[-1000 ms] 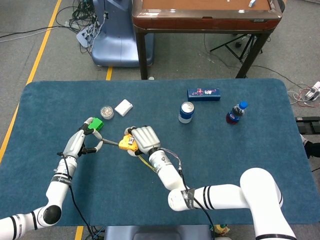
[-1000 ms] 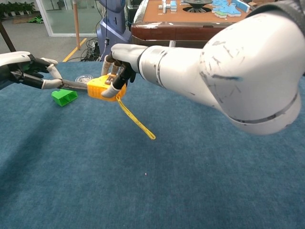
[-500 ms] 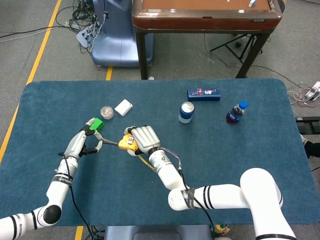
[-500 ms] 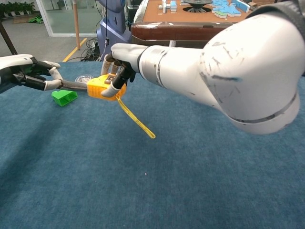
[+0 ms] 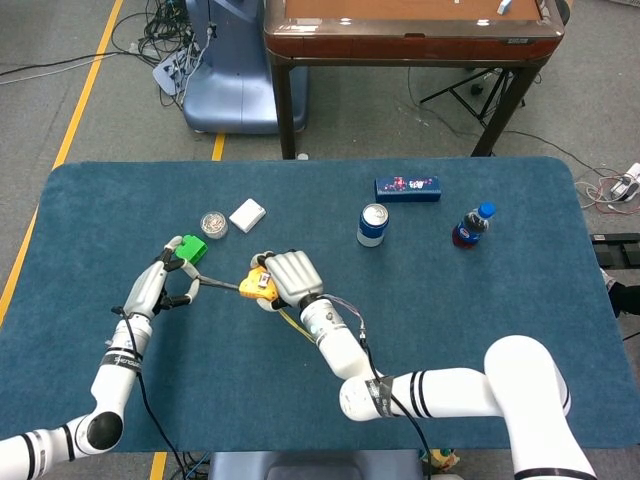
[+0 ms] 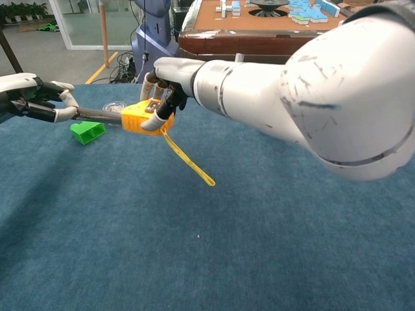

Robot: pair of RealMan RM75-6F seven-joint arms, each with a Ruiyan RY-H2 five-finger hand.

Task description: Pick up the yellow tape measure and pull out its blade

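Where cables trail, blue tabletop (image 5: pixel 480 330).

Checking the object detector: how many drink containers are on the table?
2. A blue can stands right of centre; a blue-capped bottle stands further right, near the table's right edge. Neither shows in the chest view; the right arm hides them there.

Right arm: white, reaches from the lower right across to the table's left-centre, forearm raised off the surface. Right hand (image 5: pixel 285 277): fingers curled over the yellow tape measure (image 6: pixel 141 118), gripping its case from the right, held clear of the table. Left arm: slim, white, rises from the lower left corner. Left hand (image 5: pixel 160 287): fingertips pinching the end of the blade (image 6: pixel 98 115), drawn out leftward from the case.
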